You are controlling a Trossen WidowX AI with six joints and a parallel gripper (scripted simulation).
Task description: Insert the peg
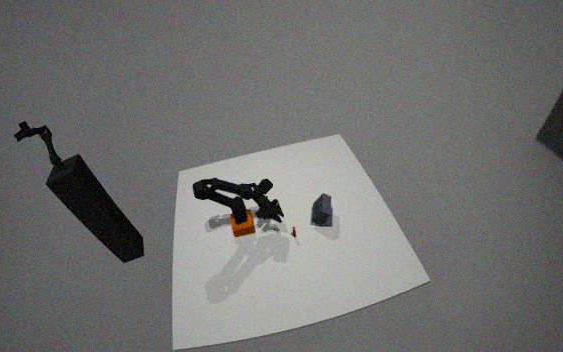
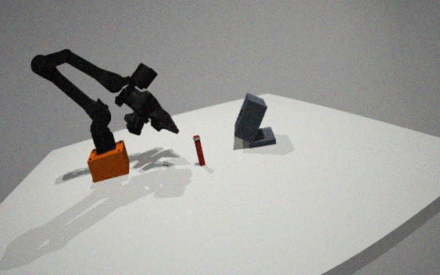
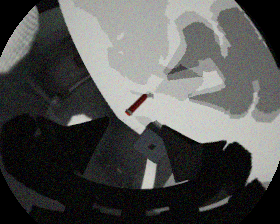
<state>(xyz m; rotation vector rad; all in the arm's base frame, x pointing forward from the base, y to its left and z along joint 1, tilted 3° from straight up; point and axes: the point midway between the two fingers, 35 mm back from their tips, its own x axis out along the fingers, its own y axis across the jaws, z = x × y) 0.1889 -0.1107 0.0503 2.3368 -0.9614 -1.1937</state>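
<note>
A thin red peg (image 1: 294, 232) (image 2: 199, 152) (image 3: 138, 104) with a pale band near its top stands upright on the table. Its cross-section is too small to tell. My gripper (image 1: 280, 216) (image 2: 173, 130) (image 3: 135, 123) is open and empty. It is tilted forward and down, above the table on the robot base's side of the peg, not touching it. The dark grey sloped panel (image 1: 323, 209) (image 2: 251, 116) (image 3: 143, 142) stands beyond the peg. Its one hole (image 3: 151, 146) shows as a small dark spot in the wrist view. The hole is hidden in the top and exterior views.
The arm's orange base (image 1: 243, 225) (image 2: 109, 164) stands on the white table (image 1: 369, 280) (image 2: 288, 226). The panel has a low dark foot (image 2: 266, 137) behind it. A dark pillar (image 1: 94, 210) with a thin jointed form on top stands off the table at the left.
</note>
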